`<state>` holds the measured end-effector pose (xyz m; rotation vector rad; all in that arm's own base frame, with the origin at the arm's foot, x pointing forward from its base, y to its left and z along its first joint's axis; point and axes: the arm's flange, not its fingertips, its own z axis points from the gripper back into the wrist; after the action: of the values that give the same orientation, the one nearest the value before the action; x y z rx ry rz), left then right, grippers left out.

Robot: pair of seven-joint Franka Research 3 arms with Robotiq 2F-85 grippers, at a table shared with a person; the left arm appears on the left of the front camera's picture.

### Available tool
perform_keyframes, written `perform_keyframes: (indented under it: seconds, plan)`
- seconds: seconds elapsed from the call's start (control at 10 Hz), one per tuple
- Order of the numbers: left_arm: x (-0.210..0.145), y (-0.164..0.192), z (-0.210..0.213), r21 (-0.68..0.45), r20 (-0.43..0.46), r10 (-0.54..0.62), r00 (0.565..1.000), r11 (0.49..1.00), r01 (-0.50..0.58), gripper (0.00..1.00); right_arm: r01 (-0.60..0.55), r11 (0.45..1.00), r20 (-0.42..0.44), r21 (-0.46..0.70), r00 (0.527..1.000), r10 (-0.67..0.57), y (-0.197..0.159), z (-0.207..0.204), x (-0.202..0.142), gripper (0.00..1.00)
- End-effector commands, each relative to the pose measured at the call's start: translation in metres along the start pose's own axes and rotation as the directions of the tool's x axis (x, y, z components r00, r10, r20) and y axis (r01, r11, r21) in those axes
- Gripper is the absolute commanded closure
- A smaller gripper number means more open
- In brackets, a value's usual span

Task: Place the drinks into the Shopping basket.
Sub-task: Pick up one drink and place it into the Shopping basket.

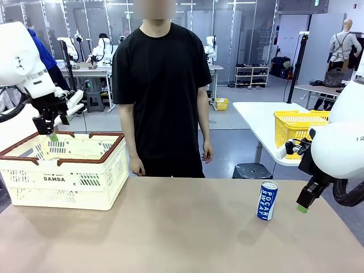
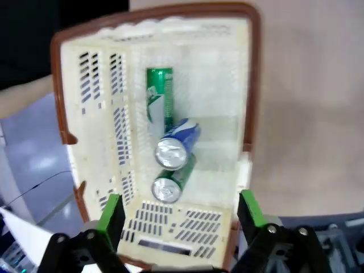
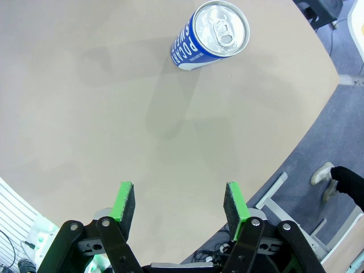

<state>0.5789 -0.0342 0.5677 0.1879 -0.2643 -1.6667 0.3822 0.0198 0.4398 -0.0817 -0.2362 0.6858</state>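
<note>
The right gripper (image 3: 178, 206) hangs released and empty over the table (image 3: 85, 102), jaws spread wide. The blue can (image 3: 211, 31) stands upright ahead of its fingertips and a little to one side, well apart from them. To do this pick well, I judge the gripper should first centre itself so the can sits squarely between the pads. It should then come low enough to clamp the body at mid-height, not the rim. The smooth metal wall will probably slip if pinched near the top, and one finger touching first could tip the slim can over.

The left gripper (image 2: 180, 215) is likewise spread and empty, hovering above the basket (image 2: 251, 91). Below it, lying on the basket floor, are a green can (image 2: 159, 94), a second blue can (image 2: 176, 145) and a second green can (image 2: 169, 183), the last two touching.

The table's edge curves close beside the right gripper, so any nudge should go away from it. Ahead, toward the basket, the tabletop is bare and wide. The brown rim (image 1: 114, 149) is the thing to clear on the way in. The left gripper over the basket may crowd the drop.
</note>
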Motion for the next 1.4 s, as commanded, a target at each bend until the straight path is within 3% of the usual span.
perform_keyframes:
  seconds: [0.0, 0.3, 0.6, 0.8, 1.0, 1.1, 1.3]
  plan:
    - [0.014, -0.060, 0.001, -0.069, 0.011, -0.055, 0.998, 0.996, 0.055, 0.00, 0.004, 1.000, 0.002, 0.002, 1.000, -0.004, -0.001, 0.000, -0.002, 0.21]
    - [0.023, -0.121, -0.009, -0.095, 0.067, -0.062, 0.996, 0.993, 0.068, 0.00, 0.004, 1.000, 0.002, 0.002, 1.000, -0.004, -0.001, 0.000, -0.002, 0.21]
    - [0.025, -0.165, -0.035, -0.146, 0.047, -0.064, 0.997, 0.987, 0.070, 0.00, 0.004, 1.000, 0.002, 0.002, 1.000, -0.004, -0.001, 0.000, -0.002, 0.21]
    - [0.022, -0.167, -0.052, -0.165, 0.117, -0.073, 0.990, 0.982, 0.092, 0.00, 0.004, 1.000, 0.002, 0.002, 1.000, -0.004, -0.001, 0.000, -0.002, 0.21]
    - [0.007, -0.155, -0.061, -0.194, 0.096, -0.036, 0.995, 0.980, 0.054, 0.00, 0.004, 1.000, 0.002, 0.002, 1.000, -0.004, -0.001, 0.000, -0.002, 0.21]
    - [0.023, -0.171, -0.053, -0.197, 0.076, -0.053, 0.996, 0.978, 0.067, 0.00, 0.004, 1.000, 0.002, 0.002, 1.000, -0.004, -0.001, 0.000, -0.002, 0.21]
    - [0.023, -0.171, -0.053, -0.197, 0.076, -0.053, 0.996, 0.978, 0.067, 0.00, 0.004, 1.000, 0.002, 0.002, 1.000, -0.004, -0.001, 0.000, -0.002, 0.21]
